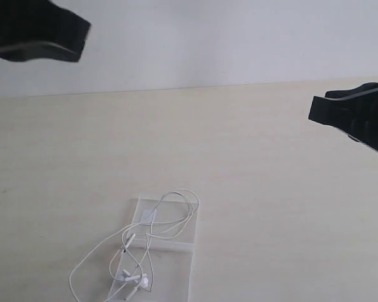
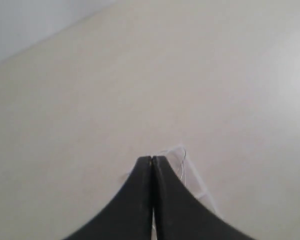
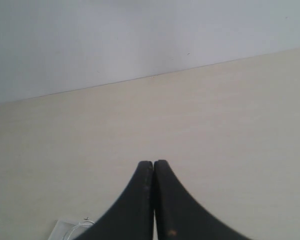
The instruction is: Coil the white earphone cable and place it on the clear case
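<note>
Exterior view — cable (image 1: 130, 239) sprawls over case (image 1: 176, 270).

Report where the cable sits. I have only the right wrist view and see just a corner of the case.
Observer: The cable lies in a loose tangle on the case, with the earbuds on its near half.
Operator: Check for overhang.
Observer: In the exterior view, one loop of it spills off the case's left edge onto the table.
Operator: Give me the left jaws.
Observer: They are shut on nothing and well away from the cable.
</note>
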Controlling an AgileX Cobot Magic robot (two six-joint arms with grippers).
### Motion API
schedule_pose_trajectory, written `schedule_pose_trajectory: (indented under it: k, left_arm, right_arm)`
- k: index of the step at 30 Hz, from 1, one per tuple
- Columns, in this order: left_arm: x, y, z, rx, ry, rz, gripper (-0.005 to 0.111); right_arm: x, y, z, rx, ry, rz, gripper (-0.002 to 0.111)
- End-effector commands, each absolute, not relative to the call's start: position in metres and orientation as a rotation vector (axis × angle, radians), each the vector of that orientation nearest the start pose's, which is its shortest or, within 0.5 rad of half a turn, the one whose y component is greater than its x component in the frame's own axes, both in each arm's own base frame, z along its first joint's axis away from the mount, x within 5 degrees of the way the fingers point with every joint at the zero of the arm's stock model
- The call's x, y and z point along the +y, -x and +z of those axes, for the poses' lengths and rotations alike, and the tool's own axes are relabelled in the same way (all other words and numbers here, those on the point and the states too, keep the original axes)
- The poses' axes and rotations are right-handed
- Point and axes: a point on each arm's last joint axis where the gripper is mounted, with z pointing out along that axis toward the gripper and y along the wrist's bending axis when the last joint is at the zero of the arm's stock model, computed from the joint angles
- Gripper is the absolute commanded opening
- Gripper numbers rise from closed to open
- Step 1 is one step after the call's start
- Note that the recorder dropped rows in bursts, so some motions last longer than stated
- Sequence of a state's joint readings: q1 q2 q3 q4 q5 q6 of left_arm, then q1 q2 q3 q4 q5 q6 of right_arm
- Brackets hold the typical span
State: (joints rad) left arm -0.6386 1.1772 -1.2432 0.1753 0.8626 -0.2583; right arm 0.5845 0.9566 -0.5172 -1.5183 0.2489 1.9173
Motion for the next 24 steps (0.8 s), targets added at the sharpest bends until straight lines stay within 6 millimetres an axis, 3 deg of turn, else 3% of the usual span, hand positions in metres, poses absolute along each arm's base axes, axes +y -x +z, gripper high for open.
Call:
schedule_pose_trajectory:
  k: [1, 7, 13, 24]
  left_arm:
    - [-0.118, -0.176, 0.410, 2.090, -0.423, -0.363, 0.000]
    - [-0.107, -0.157, 0.400, 1.977, -0.305, -0.516, 0.000]
    - [-0.112, -0.150, 0.379, 1.906, -0.191, -0.741, 0.000]
    - [-0.109, -0.147, 0.366, 1.968, -0.180, -0.738, 0.000]
  right_arm:
    - [0.087, -0.174, 0.279, 1.941, 0.026, 0.394, 0.000]
    - [0.087, -0.174, 0.279, 1.941, 0.023, 0.396, 0.000]
    - [0.087, -0.174, 0.279, 1.941, 0.023, 0.396, 0.000]
    - [0.087, -0.174, 0.279, 1.940, 0.023, 0.397, 0.000]
